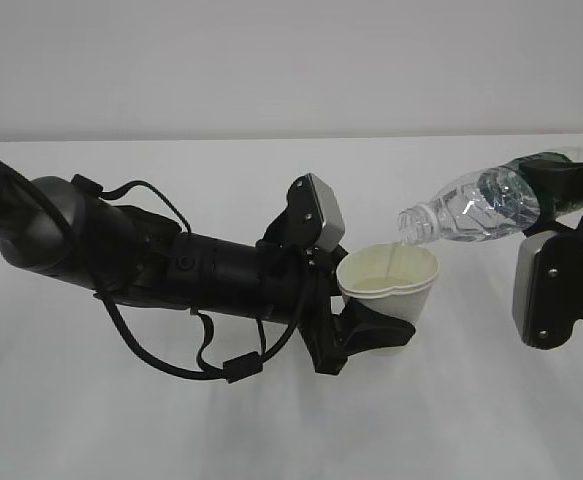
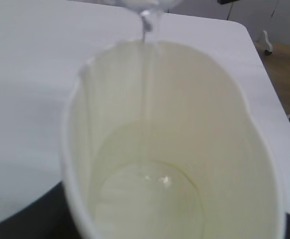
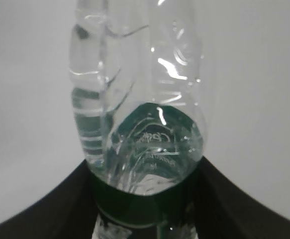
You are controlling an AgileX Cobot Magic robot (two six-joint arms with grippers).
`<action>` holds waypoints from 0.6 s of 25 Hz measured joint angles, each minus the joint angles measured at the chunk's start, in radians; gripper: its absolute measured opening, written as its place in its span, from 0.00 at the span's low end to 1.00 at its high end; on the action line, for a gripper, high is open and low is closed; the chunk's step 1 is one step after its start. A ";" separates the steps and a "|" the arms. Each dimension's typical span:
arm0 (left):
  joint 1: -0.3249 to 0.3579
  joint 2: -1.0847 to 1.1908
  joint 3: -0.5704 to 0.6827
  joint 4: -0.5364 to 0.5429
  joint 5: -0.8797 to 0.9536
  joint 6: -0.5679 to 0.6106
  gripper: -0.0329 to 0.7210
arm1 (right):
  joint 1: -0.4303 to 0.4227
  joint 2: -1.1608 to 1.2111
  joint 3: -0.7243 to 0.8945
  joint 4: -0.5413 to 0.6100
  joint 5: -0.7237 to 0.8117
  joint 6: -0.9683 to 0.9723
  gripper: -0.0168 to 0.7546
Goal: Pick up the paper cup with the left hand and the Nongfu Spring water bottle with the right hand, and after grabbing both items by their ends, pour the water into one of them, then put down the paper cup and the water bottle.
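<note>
paper cup [image 1: 389, 280]: upright, held | water bottle [image 1: 476, 208]: tipped, pouring water [image 2: 145, 30]

Wide open white worktop [image 1: 121, 420] all along six o'clock, nothing standing on it. At nine o'clock the left arm [image 1: 171, 265] stretches across, cables looping beneath, blocking the lane from the left. Dead centre, the paper cup [image 1: 389, 285] sits in the left pincer [image 1: 376, 330]. At two o'clock the tilted bottle [image 1: 471, 210] hangs with its neck just over the cup's rim. At three o'clock the right arm [image 1: 561, 280] fills the edge. Twelve o'clock lies bare.
</note>
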 joint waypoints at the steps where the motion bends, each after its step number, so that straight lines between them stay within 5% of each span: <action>1: 0.000 0.000 0.000 0.000 0.000 0.000 0.63 | 0.000 0.000 0.000 0.000 0.000 0.000 0.54; 15: 0.000 0.000 0.000 0.002 0.000 0.000 0.63 | 0.000 0.000 0.000 -0.007 -0.007 -0.022 0.54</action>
